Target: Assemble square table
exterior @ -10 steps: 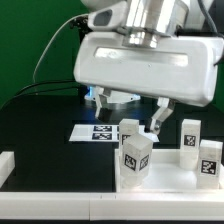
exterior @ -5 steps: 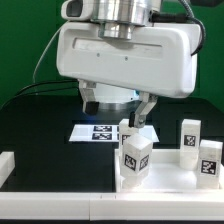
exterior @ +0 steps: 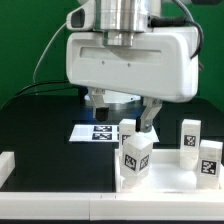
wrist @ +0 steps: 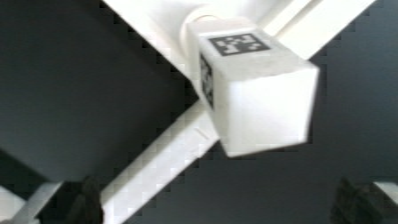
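My gripper [exterior: 122,111] hangs open and empty, its dark fingers [exterior: 149,116] wide apart, just above and behind a group of white block legs. One tagged leg [exterior: 135,156] stands at the front, and a second [exterior: 127,130] stands right under the fingers. Two more legs [exterior: 190,137] stand at the exterior view's right. The white square top [exterior: 165,179] lies low at the front right, around the legs. In the wrist view the gripper [wrist: 217,208] is open over a tagged leg [wrist: 254,95], with nothing between the fingers.
The marker board [exterior: 97,131] lies on the black table behind the legs. A plain white bar [exterior: 6,164] sits at the exterior view's left edge. White strips [wrist: 169,165] cross the dark table beneath the leg in the wrist view.
My hand has shifted toward the exterior view's left and sits over the legs. The fingers stay open. No part has moved.
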